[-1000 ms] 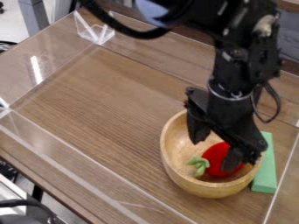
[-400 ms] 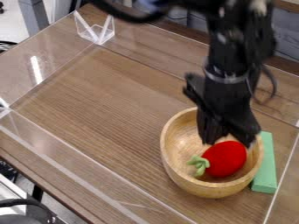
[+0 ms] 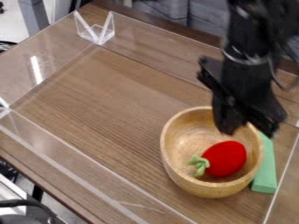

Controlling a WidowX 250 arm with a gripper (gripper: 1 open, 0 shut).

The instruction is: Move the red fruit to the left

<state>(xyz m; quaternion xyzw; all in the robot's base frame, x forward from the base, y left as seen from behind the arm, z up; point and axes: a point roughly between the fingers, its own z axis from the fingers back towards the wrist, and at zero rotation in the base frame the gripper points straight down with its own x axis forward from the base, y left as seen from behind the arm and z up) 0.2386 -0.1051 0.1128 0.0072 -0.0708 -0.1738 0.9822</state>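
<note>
1 tool [image 3: 239, 92] above 1 bowl [image 3: 184, 146]; 1 red fruit [image 3: 225, 158] in bowl

The red toy strawberry [image 3: 223, 159] is lying tilted inside the wooden bowl [image 3: 187, 135], its green leafy stem pointing leftward.

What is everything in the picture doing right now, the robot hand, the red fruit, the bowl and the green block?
Gripper: above the bowl, holding nothing; how wide its fingers stand is hard to tell.
Red fruit: lying on its side in the bowl, leafy stem toward the lower left of the picture.
Wooden bowl: upright, the fruit inside it.
Green block: flat on the table, partly hidden by the bowl.
</note>
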